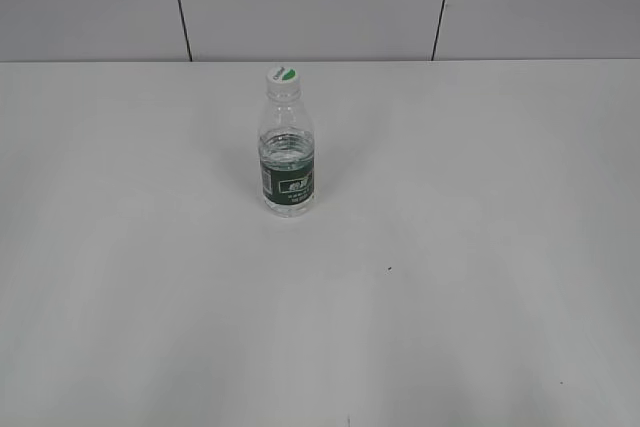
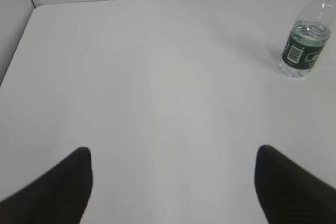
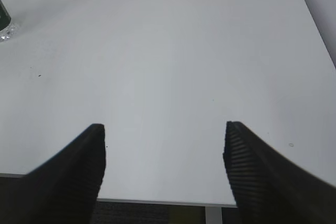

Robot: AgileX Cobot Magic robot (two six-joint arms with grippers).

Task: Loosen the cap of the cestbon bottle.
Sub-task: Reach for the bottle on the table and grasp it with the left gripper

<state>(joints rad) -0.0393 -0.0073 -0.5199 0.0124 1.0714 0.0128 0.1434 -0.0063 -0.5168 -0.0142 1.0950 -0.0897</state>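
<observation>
One small clear ribbed plastic water bottle [image 1: 288, 152] stands upright on the plain white surface [image 1: 480, 247], near its middle and toward the far wall. A dark green label band with white print wraps the lower body, and the water level sits just above the band. The small round white screw cap [image 1: 282, 76], marked with a green patch on top, is seated on the neck and faces upward; the long axis of the bottle is vertical. The left gripper [image 2: 173, 182] hangs over bare surface, jaws wide apart, with the bottle well off to its upper right. The right gripper [image 3: 164, 166] hangs near the surface edge, jaws likewise apart and holding nothing.
</observation>
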